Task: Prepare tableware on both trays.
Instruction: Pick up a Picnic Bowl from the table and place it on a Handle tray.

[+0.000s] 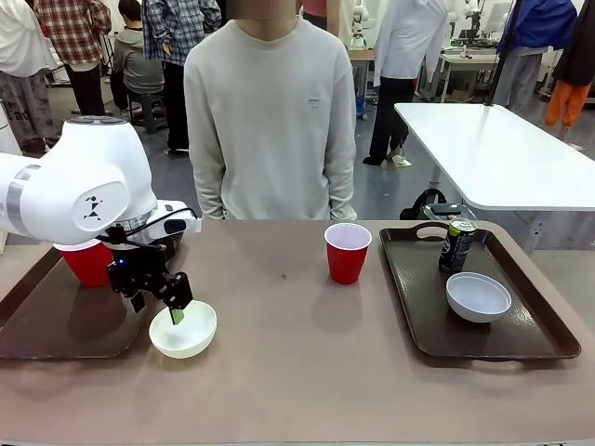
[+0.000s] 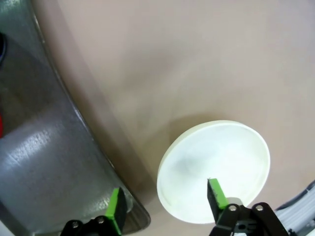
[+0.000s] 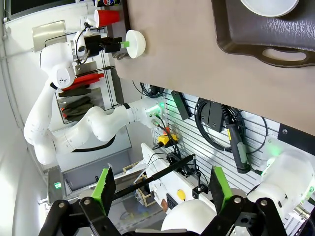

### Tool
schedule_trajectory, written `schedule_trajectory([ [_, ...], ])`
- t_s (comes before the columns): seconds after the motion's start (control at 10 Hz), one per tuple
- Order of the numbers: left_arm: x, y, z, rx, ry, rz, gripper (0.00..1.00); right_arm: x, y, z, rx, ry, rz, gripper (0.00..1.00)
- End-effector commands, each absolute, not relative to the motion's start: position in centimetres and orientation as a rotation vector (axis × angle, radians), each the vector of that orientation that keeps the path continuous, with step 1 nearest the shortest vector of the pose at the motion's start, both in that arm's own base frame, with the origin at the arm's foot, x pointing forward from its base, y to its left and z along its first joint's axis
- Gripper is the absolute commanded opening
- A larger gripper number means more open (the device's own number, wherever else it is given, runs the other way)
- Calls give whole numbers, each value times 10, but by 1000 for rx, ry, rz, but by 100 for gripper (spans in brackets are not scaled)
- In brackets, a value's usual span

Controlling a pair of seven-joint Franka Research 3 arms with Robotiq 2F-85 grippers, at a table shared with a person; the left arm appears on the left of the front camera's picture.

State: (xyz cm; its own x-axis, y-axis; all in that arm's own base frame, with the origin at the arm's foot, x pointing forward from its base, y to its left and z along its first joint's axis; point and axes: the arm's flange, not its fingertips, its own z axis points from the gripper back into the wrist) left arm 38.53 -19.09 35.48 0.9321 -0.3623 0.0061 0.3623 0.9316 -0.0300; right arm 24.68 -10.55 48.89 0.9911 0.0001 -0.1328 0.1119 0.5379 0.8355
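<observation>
My left gripper (image 1: 160,299) is open and straddles the near rim of the cream-white bowl (image 1: 183,330), which rests on the table beside the left tray (image 1: 37,321). In the left wrist view one fingertip (image 2: 215,192) is inside the bowl (image 2: 221,157) and the other hangs over the tray's corner (image 2: 59,167). One red cup (image 1: 87,262) stands on the left tray, another red cup (image 1: 348,251) mid-table. The right tray (image 1: 418,307) holds a dark can (image 1: 456,245) and the pale grey-white bowl (image 1: 478,296). My right gripper (image 3: 162,189) is open off the table's edge. The second can is hidden.
A person in a pale sweater (image 1: 270,121) stands at the far edge, hands out of sight. Bare tabletop (image 1: 297,372) lies between the trays. A white table (image 1: 502,153) stands behind at the right. Cables and wall fittings (image 3: 216,123) sit below the right gripper.
</observation>
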Motion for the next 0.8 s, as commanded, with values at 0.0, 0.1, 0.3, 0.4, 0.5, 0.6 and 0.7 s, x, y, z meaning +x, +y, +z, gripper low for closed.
schedule_trajectory([
  [0.0, 386, -190, 350, -71, 4, -387, 7, 250, -103, 490, 1019, 117, -85, 100],
  [0.1, 386, -191, 348, -72, 14, -388, 0, 250, -103, 490, 1019, 117, -85, 100],
  [0.3, 387, -192, 343, -75, 31, -392, 0, 250, -103, 490, 1019, 117, -85, 100],
  [0.4, 387, -192, 342, -76, 36, -394, 17, 250, -103, 490, 1019, 117, -85, 100],
  [0.5, 386, -192, 342, -75, 36, -394, 8, 250, -103, 490, 1019, 117, -85, 100],
  [0.6, 386, -191, 343, -75, 32, -393, 0, 250, -103, 490, 1019, 117, -85, 100],
  [0.7, 386, -189, 346, -74, 24, -386, 0, 250, -103, 490, 1019, 117, -85, 100],
])
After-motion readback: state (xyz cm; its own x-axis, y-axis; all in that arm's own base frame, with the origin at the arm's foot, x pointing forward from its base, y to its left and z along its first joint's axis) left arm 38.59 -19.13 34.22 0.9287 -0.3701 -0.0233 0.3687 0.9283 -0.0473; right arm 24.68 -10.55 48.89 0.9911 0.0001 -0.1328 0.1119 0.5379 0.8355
